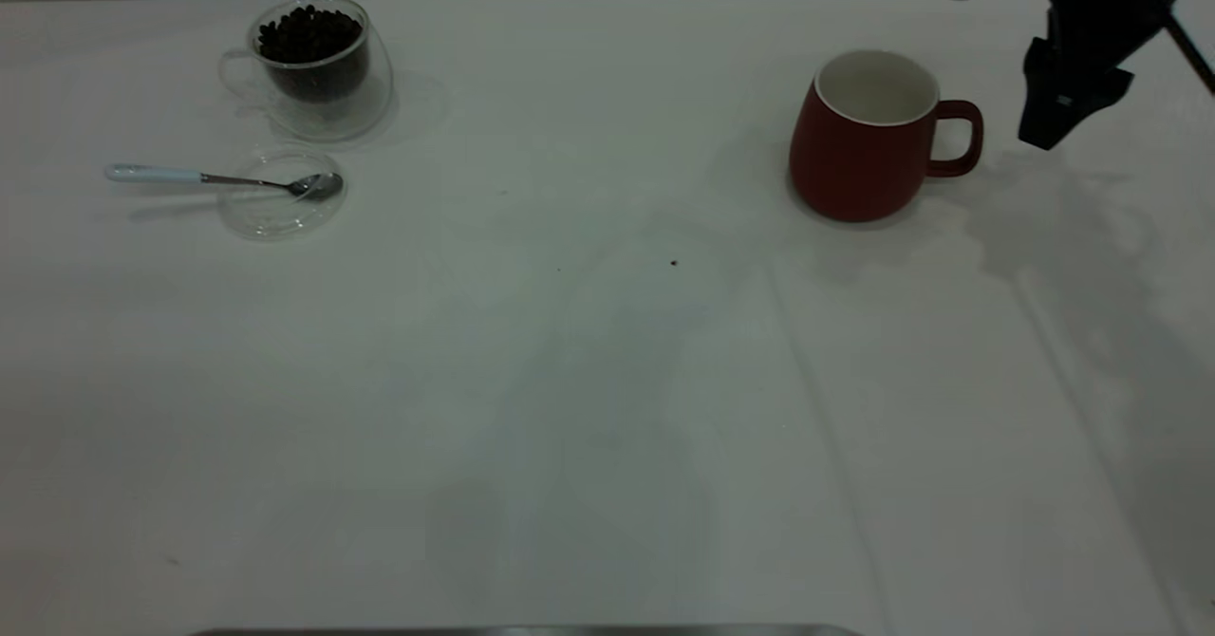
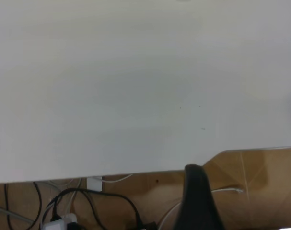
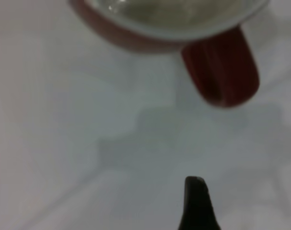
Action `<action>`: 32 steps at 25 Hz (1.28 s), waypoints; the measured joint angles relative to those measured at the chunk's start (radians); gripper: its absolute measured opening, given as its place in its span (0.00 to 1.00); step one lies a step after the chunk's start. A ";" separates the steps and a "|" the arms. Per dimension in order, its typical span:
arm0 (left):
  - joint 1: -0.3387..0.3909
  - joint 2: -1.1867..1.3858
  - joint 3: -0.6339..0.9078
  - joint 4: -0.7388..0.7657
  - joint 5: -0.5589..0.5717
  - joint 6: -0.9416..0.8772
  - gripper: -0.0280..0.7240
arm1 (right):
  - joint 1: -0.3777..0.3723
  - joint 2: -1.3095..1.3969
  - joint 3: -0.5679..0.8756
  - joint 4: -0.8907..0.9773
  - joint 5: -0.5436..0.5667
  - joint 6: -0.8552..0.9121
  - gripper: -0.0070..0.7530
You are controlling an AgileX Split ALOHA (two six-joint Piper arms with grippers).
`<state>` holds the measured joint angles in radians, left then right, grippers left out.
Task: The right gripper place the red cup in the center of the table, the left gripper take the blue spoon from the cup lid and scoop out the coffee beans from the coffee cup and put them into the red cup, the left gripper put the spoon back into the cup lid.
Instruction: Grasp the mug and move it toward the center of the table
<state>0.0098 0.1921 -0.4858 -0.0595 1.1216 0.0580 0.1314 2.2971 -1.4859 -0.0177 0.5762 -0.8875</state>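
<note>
In the exterior view, the red cup [image 1: 866,138] is seen standing upright on the table [image 1: 570,408], toward the right side, with its white inside empty and its loop handle turned to the right. The right gripper [image 1: 1049,133] is held above the table just beside that handle, apart from it, pointing downward; whether its jaws are released or clenched cannot be told. Far to the left, the coffee cup [image 1: 318,66] is found near the back edge, and the coffee beans [image 1: 308,36] are heaped inside it. Just in front of it lies the cup lid [image 1: 280,192], flat on the table. The blue spoon [image 1: 223,178] is laid across the lid, its bowl resting on the lid's right part and its pale handle reaching out past the lid to the left. 1 small dark speck [image 1: 674,262] is seen on the bare table between the 2 groups of things.

In the left wrist view, only the table [image 2: 135,86], its near edge, and cables [image 2: 87,206] on a wooden floor below are shown. 1 black tip of the left gripper [image 2: 198,201] is seen; the state of its jaws cannot be told.

In the right wrist view, the red cup [image 3: 222,67] is shown close by, its handle nearest to 1 dark fingertip [image 3: 197,203], with bare table [image 3: 64,120] between them.
</note>
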 joint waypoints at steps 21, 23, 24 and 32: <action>0.000 0.000 0.000 0.000 0.000 0.000 0.82 | 0.100 0.072 -0.061 -0.019 -0.071 -0.101 0.73; 0.000 0.000 0.000 0.000 0.000 0.000 0.82 | 0.107 0.072 -0.061 -0.020 -0.071 -0.101 0.73; 0.000 0.000 0.000 0.000 0.000 0.000 0.82 | 0.111 0.072 -0.061 -0.021 -0.071 -0.101 0.73; 0.000 0.000 0.000 0.000 0.000 0.000 0.82 | 0.140 0.072 -0.061 -0.022 -0.073 -0.101 0.73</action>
<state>0.0098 0.1921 -0.4858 -0.0595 1.1216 0.0580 0.2716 2.3693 -1.5467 -0.0395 0.5030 -0.9884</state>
